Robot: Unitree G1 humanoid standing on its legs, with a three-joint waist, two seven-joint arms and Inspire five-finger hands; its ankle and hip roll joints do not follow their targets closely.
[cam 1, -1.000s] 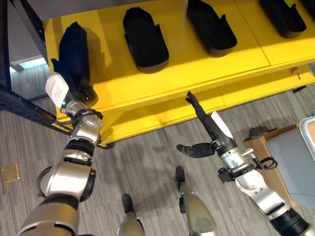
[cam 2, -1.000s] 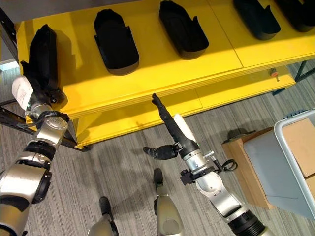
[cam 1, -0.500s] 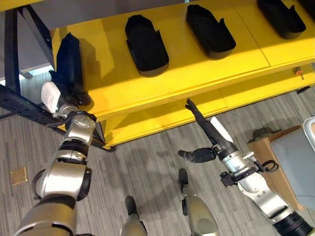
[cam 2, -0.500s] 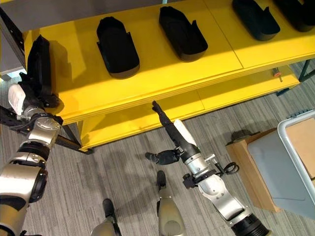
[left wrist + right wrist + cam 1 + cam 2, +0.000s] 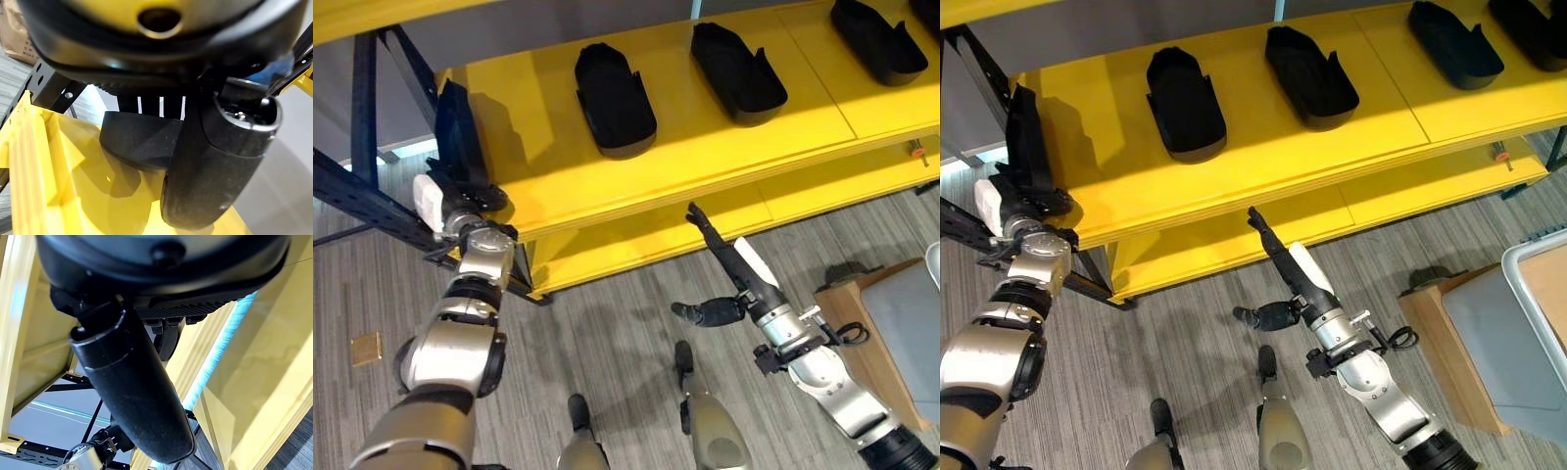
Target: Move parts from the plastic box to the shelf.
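The left arm reached up and away to the far left corner of the bright yellow, smooth-topped shelf (image 5: 724,147), where the left hand (image 5: 445,196) had its dark fingers curled round a matte black, boat-shaped plastic part (image 5: 458,132) that stood on its edge at that corner, tilted against the hand, its lower end on the shelf top. In the left wrist view the same part (image 5: 139,142) showed past the hand (image 5: 215,166) as a dull, faintly grained shell sitting on the glossy yellow board, with the thumb laid down across its near side. The right arm stretched forward lower down, and the right hand (image 5: 1278,259) held its fingers straight and together, pointing at the front edge of the shelf without touching it, the thumb standing out to the left, empty. In the right wrist view the right hand (image 5: 132,396) appeared as a smooth dark bulk against the yellow underside of the boards. Four more black plastic parts lay flat on the shelf, open side up and well apart in a row: one at the left (image 5: 615,86), one in the middle (image 5: 738,72) and two at the far right (image 5: 883,39), each a long hollow tray with a rounded end and raised walls. A dark blue metal upright (image 5: 372,201) framed the shelf's left end. On the striped grey carpet floor (image 5: 607,333) at the right stood a pale grey plastic box (image 5: 1518,333) on a brown wooden stand (image 5: 1440,352).
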